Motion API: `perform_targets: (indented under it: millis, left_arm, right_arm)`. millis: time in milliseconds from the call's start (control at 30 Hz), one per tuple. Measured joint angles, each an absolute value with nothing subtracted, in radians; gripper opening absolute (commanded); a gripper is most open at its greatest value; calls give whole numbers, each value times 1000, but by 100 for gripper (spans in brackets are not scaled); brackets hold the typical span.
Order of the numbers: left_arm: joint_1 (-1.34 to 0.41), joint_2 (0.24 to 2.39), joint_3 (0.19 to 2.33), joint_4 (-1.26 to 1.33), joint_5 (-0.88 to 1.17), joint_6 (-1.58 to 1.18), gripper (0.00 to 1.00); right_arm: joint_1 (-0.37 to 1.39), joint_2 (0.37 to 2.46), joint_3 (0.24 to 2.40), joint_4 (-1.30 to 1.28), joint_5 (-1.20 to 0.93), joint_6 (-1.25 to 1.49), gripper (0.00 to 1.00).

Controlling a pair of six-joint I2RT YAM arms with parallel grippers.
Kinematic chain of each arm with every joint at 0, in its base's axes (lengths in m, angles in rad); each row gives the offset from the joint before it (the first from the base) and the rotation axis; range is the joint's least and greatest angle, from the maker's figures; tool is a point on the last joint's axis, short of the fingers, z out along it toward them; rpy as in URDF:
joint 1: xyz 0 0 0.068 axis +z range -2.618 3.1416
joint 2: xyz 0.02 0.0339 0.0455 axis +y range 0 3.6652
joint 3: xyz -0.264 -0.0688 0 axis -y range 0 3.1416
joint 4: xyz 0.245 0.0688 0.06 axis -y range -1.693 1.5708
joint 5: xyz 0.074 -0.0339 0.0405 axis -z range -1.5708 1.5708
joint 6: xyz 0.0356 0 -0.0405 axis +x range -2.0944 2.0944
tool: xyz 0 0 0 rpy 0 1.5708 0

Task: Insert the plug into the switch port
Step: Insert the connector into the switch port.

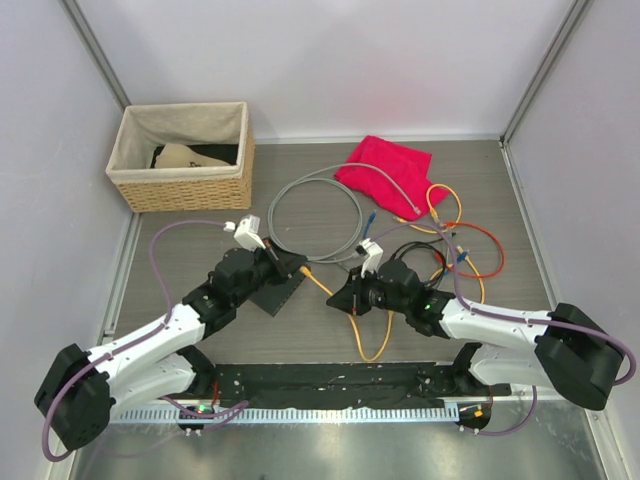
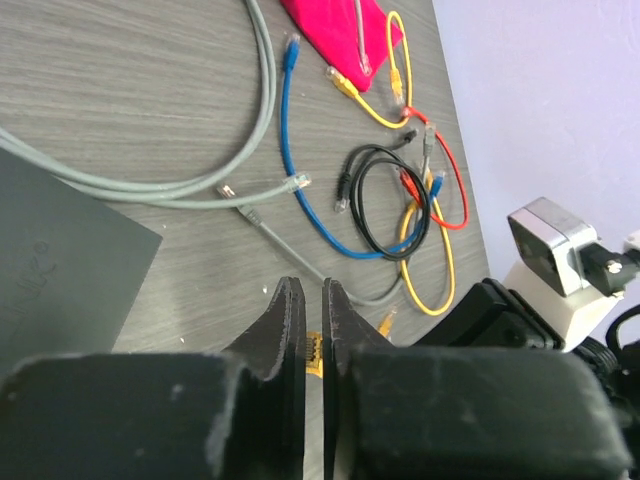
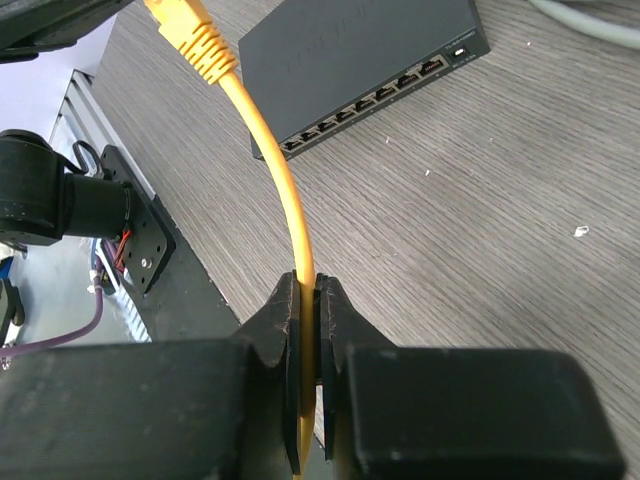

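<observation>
The plug (image 3: 190, 35) hangs upper left, short of the switch (image 3: 360, 60) at top centre; right pincer (image 3: 308, 285) clamps its yellow cable (image 3: 285, 180), left pincer (image 2: 311, 290) is closed (on what, unclear). Bowed cable could skew the plug against the ports (image 3: 365, 103).

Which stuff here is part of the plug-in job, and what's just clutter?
Job: switch, yellow cable, its plug, right claw gripping the cable.
Clutter: red cloth, wicker basket, grey cable, blue cable, black cable.
</observation>
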State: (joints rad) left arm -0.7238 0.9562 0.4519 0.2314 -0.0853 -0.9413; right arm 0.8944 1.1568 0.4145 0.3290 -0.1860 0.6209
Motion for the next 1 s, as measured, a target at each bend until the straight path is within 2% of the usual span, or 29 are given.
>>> perform_targets:
  millis: [67, 100, 133, 233, 267, 433, 633, 1000]
  left_arm:
    - [-724, 958, 452, 232, -82, -943, 0]
    - [-724, 958, 452, 232, -83, -944, 0]
    - [-724, 958, 452, 232, -83, -945, 0]
    - [-724, 957, 452, 229, -87, -952, 0]
    - [-724, 957, 452, 227, -87, -957, 0]
    - [-724, 953, 452, 212, -95, -983, 0]
    - [-724, 952, 452, 208, -105, -1044, 0]
    - [-724, 953, 452, 208, -104, -1145, 0]
  right_arm:
    - [894, 1163, 414, 329, -187, 624, 4]
    - [894, 1164, 414, 333, -186, 625, 8]
    - [894, 1165, 414, 336, -186, 625, 23]
    - [894, 1165, 414, 345, -186, 604, 42]
    - [894, 1165, 414, 351, -183, 575, 43]
    - [894, 1144, 413, 393, -160, 439, 45]
    - [894, 1145, 380, 604, -150, 263, 45]
    - [894, 1345, 393, 897, -205, 102, 37]
